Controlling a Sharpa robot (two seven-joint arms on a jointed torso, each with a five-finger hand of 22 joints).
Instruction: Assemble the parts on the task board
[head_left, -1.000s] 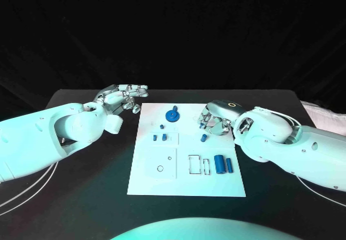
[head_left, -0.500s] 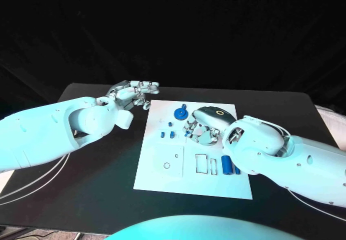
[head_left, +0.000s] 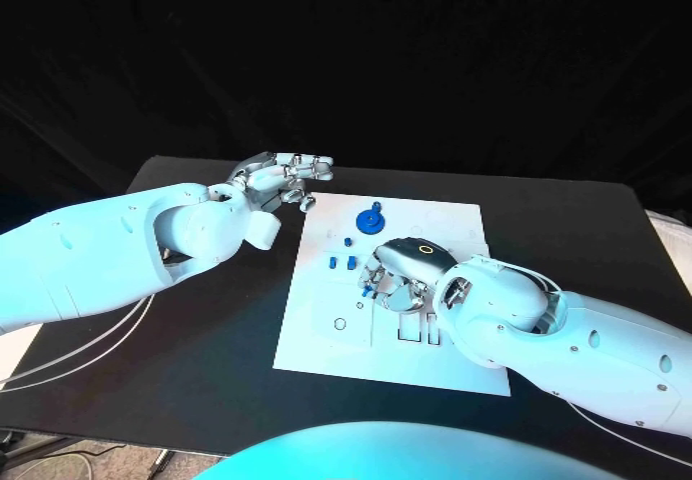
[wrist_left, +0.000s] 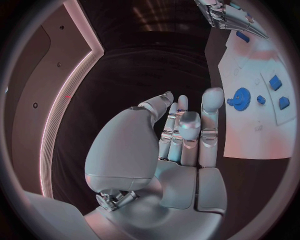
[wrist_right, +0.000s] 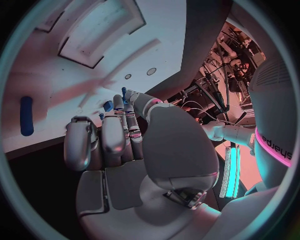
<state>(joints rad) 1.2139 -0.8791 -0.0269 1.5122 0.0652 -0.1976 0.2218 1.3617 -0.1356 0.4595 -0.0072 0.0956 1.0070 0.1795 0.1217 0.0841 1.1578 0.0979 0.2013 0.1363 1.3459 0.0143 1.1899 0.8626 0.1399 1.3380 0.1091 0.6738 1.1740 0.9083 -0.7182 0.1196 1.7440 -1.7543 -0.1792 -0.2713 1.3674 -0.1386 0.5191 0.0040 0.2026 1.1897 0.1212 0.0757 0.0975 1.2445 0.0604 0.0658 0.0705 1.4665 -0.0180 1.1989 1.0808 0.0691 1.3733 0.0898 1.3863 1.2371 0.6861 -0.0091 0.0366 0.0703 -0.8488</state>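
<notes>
The white task board (head_left: 325, 340) lies in the middle of the black table. A blue gear (head_left: 372, 220) stands at its far end, with small blue parts (head_left: 340, 262) just nearer. My right hand (head_left: 398, 272) hovers over the board's middle and appears to pinch a small blue part (head_left: 371, 289) at its fingertips. The right wrist view has that hand (wrist_right: 125, 145) above the board (wrist_right: 62, 65), with a blue cylinder (wrist_right: 25, 116) lying on it. My left hand (head_left: 281, 178) hangs by the board's far left corner, fingers loosely bent and holding nothing; the left wrist view shows the hand (wrist_left: 181, 135) and gear (wrist_left: 241, 95).
Empty rectangular slots (head_left: 411, 328) show on the board beside my right forearm (head_left: 548, 340), which covers the board's right side. Black table (head_left: 173, 340) surrounds the board. Pale cables (head_left: 87, 350) trail under the left arm.
The camera has shifted. My right hand has moved from the board's right side to its middle, carrying the small blue part. The left hand stays by the far left corner.
</notes>
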